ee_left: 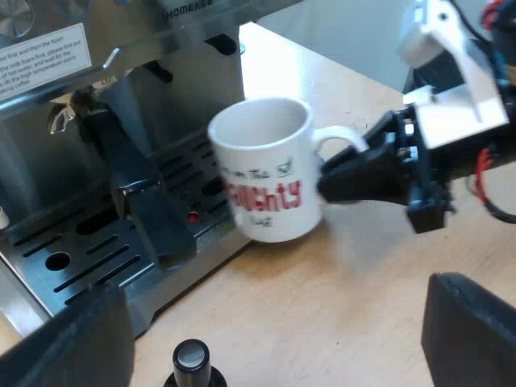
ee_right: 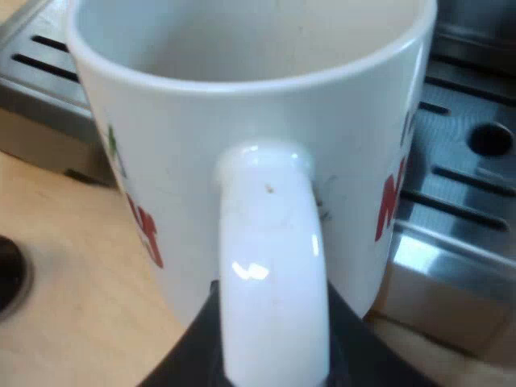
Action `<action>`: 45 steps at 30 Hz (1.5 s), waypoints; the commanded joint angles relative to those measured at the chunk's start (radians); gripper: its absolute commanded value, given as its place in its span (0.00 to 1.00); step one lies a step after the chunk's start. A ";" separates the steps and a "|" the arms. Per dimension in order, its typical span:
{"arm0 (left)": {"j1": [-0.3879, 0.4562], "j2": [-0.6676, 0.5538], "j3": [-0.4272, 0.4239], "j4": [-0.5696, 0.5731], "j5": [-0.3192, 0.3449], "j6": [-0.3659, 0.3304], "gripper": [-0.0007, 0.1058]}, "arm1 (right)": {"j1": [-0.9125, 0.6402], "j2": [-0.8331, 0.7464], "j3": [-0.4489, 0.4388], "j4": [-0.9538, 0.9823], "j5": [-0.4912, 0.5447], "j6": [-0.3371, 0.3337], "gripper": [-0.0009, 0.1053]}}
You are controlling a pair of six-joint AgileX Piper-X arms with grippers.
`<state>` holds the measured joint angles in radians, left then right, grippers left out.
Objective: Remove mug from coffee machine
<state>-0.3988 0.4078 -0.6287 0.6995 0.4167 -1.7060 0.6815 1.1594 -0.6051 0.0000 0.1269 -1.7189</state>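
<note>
A white mug (ee_left: pixel 262 165) with red lettering hangs just off the edge of the espresso machine's drip tray (ee_left: pixel 89 258), over the wooden table. My right gripper (ee_left: pixel 343 173) is shut on the mug's handle (ee_left: pixel 339 139). Up close, the handle (ee_right: pixel 270 266) runs down between the dark fingers (ee_right: pixel 189 359), with the mug's body (ee_right: pixel 242 129) in front of the tray (ee_right: pixel 459 177). Whether the mug's base touches the table I cannot tell. My left gripper (ee_left: pixel 274 343) stands open, low over the table near the tray.
The espresso machine (ee_left: pixel 97 72) has a dark holder handle (ee_left: pixel 133 181) sticking out over the tray, with a small red spot (ee_left: pixel 192 218) by its end. A tamper with a black knob (ee_left: pixel 191 360) stands on the table between my left fingers. Bare wood (ee_left: pixel 347 306) lies beyond the mug.
</note>
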 commanded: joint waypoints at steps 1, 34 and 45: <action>-0.005 0.001 0.003 -0.015 0.008 0.005 0.82 | 0.001 -0.063 0.019 -0.018 0.027 -0.003 0.01; -0.005 0.001 0.003 -0.015 0.008 0.005 0.82 | -0.176 -0.286 0.153 0.056 0.606 0.303 0.01; -0.005 0.001 0.003 -0.015 0.008 0.005 0.82 | -0.307 -0.233 0.243 -0.180 0.344 0.118 0.01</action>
<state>-0.3988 0.4078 -0.6287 0.6995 0.4167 -1.7060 0.3757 0.9213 -0.3540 -0.1154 0.5024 -1.5406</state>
